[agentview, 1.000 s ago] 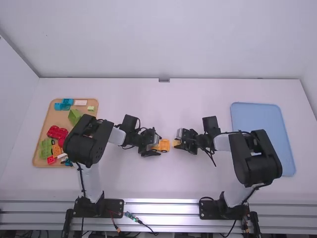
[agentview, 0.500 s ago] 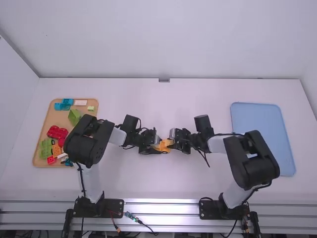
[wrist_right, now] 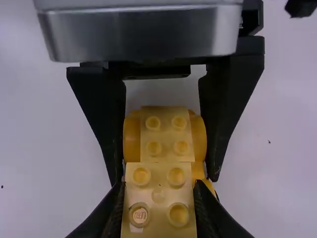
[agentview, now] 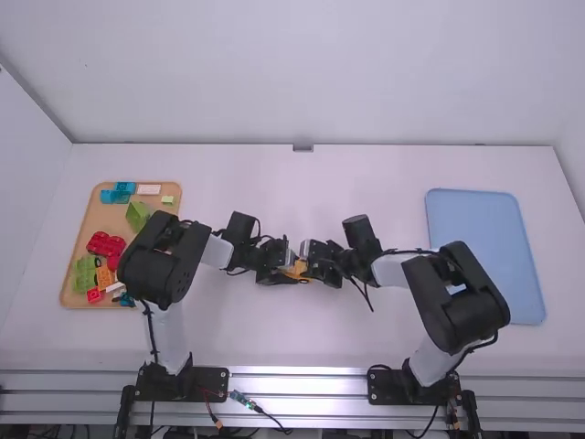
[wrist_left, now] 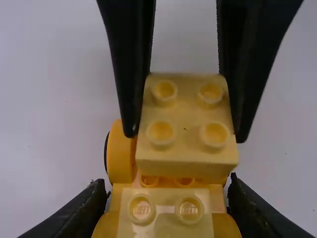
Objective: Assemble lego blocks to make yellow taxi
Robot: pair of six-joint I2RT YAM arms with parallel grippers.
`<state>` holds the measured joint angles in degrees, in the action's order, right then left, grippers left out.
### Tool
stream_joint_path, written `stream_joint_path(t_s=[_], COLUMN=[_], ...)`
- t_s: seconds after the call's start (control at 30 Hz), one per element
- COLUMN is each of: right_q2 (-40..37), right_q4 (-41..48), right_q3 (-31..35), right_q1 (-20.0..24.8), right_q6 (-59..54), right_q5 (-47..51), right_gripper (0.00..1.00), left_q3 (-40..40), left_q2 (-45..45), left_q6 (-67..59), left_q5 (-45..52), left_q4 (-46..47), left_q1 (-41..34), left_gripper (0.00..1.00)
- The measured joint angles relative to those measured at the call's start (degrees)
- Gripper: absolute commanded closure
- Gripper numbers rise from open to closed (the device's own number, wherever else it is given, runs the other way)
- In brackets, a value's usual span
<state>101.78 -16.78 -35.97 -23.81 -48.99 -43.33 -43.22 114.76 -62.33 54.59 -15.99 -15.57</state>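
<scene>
Right hand [agentview: 305,262] moved leftward; left wrist view shows its studded block [wrist_left: 187,116].

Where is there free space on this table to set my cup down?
Bare table lies between the grippers and the back wall, and also between the two arms' bases, nearer the camera. It's crowded mid-table, where left gripper and right gripper meet at yellow blocks, and on the block-filled tan tray.

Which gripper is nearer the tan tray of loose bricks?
Left. The left gripper is at the yellow bricks, on the side toward the tan tray; the right gripper is farther, on their side toward the blue tray.
</scene>
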Motion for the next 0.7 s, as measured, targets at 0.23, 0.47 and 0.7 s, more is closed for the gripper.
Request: stream_joint_path(t_s=[0.23, 0.47, 0.7], right_q2=[0.0, 1.8, 2.2], right_q4=[-0.5, -3.8, -3.7], right_q3=[0.0, 0.0, 0.0], right_q1=[0.0, -0.2, -0.2], right_q6=[-0.5, 0.3, 0.6], right_q5=[0.2, -0.3, -1.3], right_gripper=[1.00, 1.00, 1.00], left_q3=[0.0, 0.0, 0.0], left_q2=[0.0, 0.0, 0.0], left_q6=[0.0, 0.0, 0.0], left_q5=[0.1, 0.1, 0.2], left_q4=[0.0, 0.1, 0.1], left_q1=[0.0, 0.0, 0.0], left_gripper=[0.51, 0.50, 0.50])
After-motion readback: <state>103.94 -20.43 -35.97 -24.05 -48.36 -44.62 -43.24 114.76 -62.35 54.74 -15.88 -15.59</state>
